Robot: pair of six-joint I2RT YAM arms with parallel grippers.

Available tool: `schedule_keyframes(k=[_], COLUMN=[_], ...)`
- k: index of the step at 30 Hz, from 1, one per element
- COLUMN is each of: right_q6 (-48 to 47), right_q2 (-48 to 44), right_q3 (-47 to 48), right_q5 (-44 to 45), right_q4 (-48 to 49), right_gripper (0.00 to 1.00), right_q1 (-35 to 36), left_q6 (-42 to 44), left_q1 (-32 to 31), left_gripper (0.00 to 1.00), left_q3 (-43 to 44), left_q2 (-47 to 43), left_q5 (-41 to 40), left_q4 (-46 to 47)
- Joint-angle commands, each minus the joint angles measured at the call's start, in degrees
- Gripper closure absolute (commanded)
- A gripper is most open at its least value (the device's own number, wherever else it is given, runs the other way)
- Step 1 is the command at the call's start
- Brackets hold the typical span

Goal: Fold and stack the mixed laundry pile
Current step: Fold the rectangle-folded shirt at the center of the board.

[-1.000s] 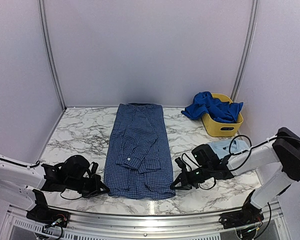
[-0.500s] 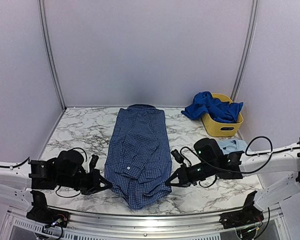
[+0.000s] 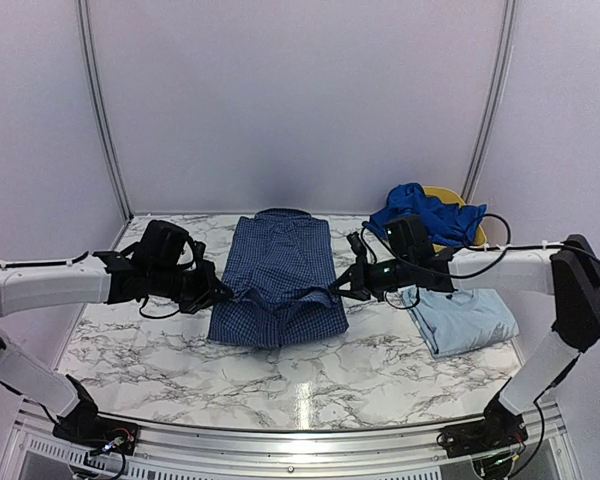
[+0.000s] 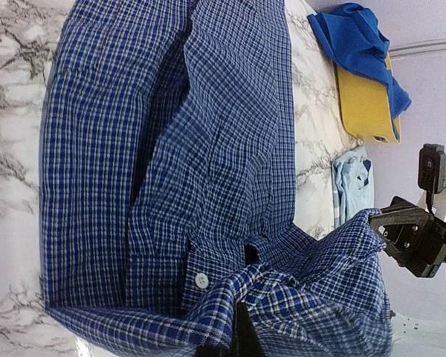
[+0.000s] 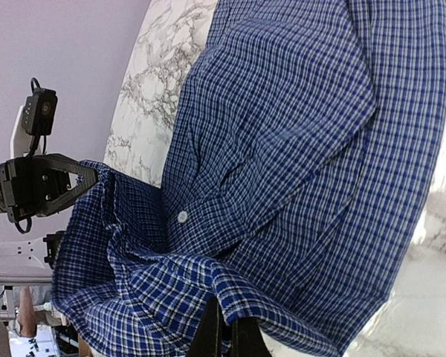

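Observation:
The navy-and-white check shirt (image 3: 280,270) lies lengthwise mid-table, collar at the far end. Its near hem is raised and doubled back over the body. My left gripper (image 3: 218,293) is shut on the hem's left corner, my right gripper (image 3: 338,290) on its right corner. In the left wrist view the cloth (image 4: 171,149) bunches over the shut fingertips of my left gripper (image 4: 241,331). The right wrist view shows the same fold (image 5: 305,134) pinched in my right gripper (image 5: 228,318). A folded pale sky-blue T-shirt (image 3: 462,316) lies to the right. A royal-blue garment (image 3: 420,214) drapes over the basket.
The small yellow basket (image 3: 458,197) stands at the back right, mostly covered by the royal-blue garment. Grey walls close the table at the back and both sides. Bare marble table (image 3: 310,380) lies between the shirt and the arm bases.
Both grippers, shut on the hem corners, have lifted and carried them away from the near edge toward the collar, folding the shirt's lower part over. The pale T-shirt is now uncovered.

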Motion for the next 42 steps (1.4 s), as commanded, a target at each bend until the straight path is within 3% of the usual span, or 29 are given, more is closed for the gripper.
schedule_keyframes(k=[1,12,20,36,42], right_q6=[-5.2,-7.2,-8.0,-7.0,-7.1], right_q2=[6.7,25.6,34.8,46.3,50.0], right_q3=[7.9,25.3,36.6,46.6,48.6], right_q5=[-3.1,-8.4,-11.0,-15.3,-15.1], right_q4=[-0.8,-0.3,-1.8,0.5,-1.1], right_gripper=[1.00,1.00,1.00,1.00,1.00], right_q1=[-4.7,-12.4,-15.6,-16.6,-16.4], left_q6=[5.8,9.8,10.8,10.7,10.3], left_q1=[4.8,11.9,14.6,17.0,17.2], left_gripper=[1.00,1.00,1.00,1.00,1.00], left_q3=[7.0,23.8,33.0,34.0,36.1], left_q2=[6.2,26.8,35.2,43.5,47.6], left_q5=[3.1,5.9,5.7,2.4,1.7], left_q4=[0.2,1.8,2.4,7.6,5.1])
